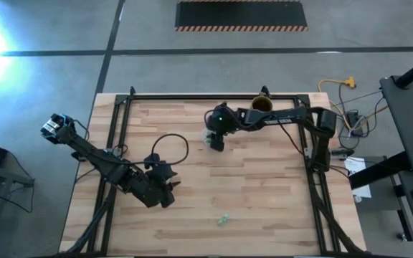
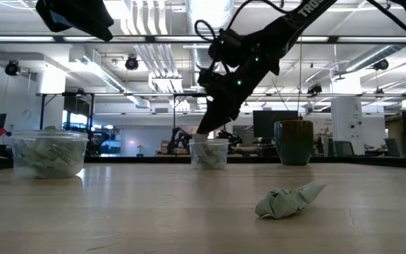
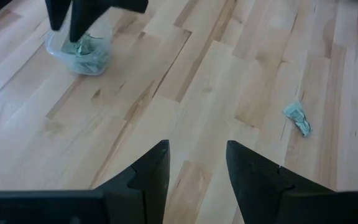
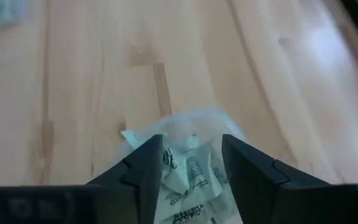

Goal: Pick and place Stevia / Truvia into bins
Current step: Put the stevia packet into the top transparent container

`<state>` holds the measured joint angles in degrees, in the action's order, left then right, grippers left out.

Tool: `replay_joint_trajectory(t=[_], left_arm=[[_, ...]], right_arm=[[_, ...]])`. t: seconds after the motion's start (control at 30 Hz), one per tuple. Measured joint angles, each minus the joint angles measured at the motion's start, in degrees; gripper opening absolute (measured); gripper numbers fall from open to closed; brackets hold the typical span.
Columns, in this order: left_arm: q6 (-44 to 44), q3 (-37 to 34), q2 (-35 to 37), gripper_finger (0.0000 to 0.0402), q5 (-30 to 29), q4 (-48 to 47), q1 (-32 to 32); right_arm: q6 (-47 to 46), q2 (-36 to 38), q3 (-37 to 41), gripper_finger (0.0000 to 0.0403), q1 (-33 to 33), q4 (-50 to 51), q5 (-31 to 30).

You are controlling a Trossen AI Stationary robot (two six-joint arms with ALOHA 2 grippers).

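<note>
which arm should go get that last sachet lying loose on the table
Probably the right. The left gripper is open and nearer the loose sachet, which also shows ahead of it in the left wrist view, but it is staying still. The right gripper hangs over the clear cup, farther off, but is already on the move.

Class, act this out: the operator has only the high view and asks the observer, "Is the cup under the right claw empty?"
Observer: No. In the right wrist view the cup under the right claw holds printed sachets.
Operator: Is the left claw carrying anything?
Observer: No. Its wrist view shows the left claw open with nothing between the fingers.
Operator: Is that the only cup?
Observer: No. The low view shows a second clear cup, also holding sachets.
</note>
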<state>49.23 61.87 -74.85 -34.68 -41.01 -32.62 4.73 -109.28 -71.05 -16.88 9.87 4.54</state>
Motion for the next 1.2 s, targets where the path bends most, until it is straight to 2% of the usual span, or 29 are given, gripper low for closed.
replay_joint_trajectory(t=[0.2,0.33,0.4,0.7,0.83,0.97,1.2], left_arm=[[-0.1,0.0,0.0,0.0141,0.0,0.0,0.0],[-0.1,0.0,0.0,0.0141,0.0,0.1,0.0],[-0.1,0.0,0.0,0.0141,0.0,0.1,0.0],[-3.9,0.0,-1.3,0.0141,-0.2,0.3,0.0],[-5.2,-0.1,-2.4,0.0141,-0.2,-0.1,0.0],[-6.3,-0.4,-3.2,0.0141,-0.2,-0.3,0.0],[-8.0,-0.4,-3.2,0.0141,-0.1,-1.7,0.0]], right_arm=[[0.3,3.4,0.0,0.0160,-0.2,0.9,-3.1],[0.7,6.7,0.0,0.0151,-0.2,2.4,-2.8],[1.8,8.8,0.1,0.0146,-0.1,4.4,0.0],[3.0,17.3,2.6,0.0127,3.1,11.9,19.3],[2.1,20.6,5.9,0.0123,7.6,11.7,23.4],[0.9,21.9,10.5,0.0123,14.4,8.7,23.6],[-6.0,20.0,16.4,0.0123,24.6,-3.6,21.1]])
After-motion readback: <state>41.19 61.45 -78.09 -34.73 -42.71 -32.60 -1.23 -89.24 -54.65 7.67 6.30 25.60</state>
